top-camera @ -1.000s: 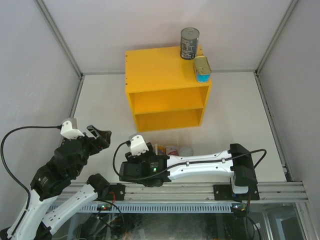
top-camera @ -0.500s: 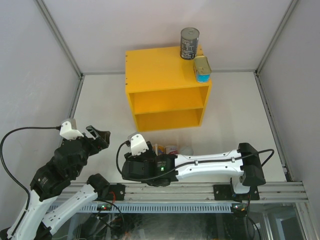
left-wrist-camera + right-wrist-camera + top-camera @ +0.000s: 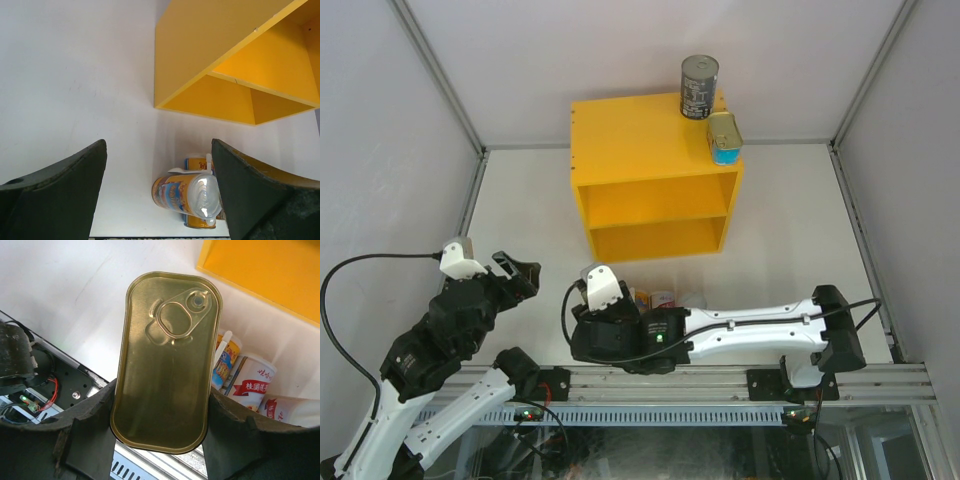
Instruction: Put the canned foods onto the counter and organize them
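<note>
The gold-lidded tin [image 3: 167, 362] is gripped on its long sides by the right fingers [image 3: 85, 437]. Its lid faces the wrist camera, and it is held off the white surface [image 3: 75, 295], near the rail at the near edge. Just past it on the surface stand an orange-blue can [image 3: 226, 365] with a white spoon and a white-red can [image 3: 252, 385]. A second white-red can [image 3: 287, 412] beside them seems to lie on its side, though a finger cuts it off. Farther back sits the yellow counter [image 3: 630, 135]. At the right end of its top, a dark grey can [image 3: 699, 88] stands upright, with a teal tin [image 3: 724, 137] just in front of it at the front corner. The left fingers [image 3: 55, 200] are spread wide and grasp nothing, raised above the surface to the left of the cans.
</note>
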You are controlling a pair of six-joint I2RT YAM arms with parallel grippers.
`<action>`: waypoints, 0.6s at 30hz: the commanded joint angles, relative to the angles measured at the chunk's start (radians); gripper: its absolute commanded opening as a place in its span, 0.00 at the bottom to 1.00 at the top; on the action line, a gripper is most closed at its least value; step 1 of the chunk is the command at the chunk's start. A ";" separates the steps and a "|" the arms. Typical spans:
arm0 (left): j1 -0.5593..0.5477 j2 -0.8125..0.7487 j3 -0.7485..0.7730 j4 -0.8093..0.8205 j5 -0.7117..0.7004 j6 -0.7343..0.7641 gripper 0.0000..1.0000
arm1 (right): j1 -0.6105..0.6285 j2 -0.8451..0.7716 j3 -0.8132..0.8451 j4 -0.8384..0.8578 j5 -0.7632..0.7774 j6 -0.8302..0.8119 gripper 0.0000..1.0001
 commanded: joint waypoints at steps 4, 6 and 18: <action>-0.003 0.007 0.049 0.016 -0.008 -0.018 0.89 | 0.007 -0.137 0.059 0.010 0.100 -0.034 0.00; -0.003 0.010 0.049 0.020 -0.006 -0.020 0.89 | 0.002 -0.161 0.068 -0.001 0.109 -0.040 0.00; -0.003 0.005 0.017 0.080 0.030 -0.024 0.89 | -0.064 -0.225 0.239 -0.150 0.183 -0.128 0.00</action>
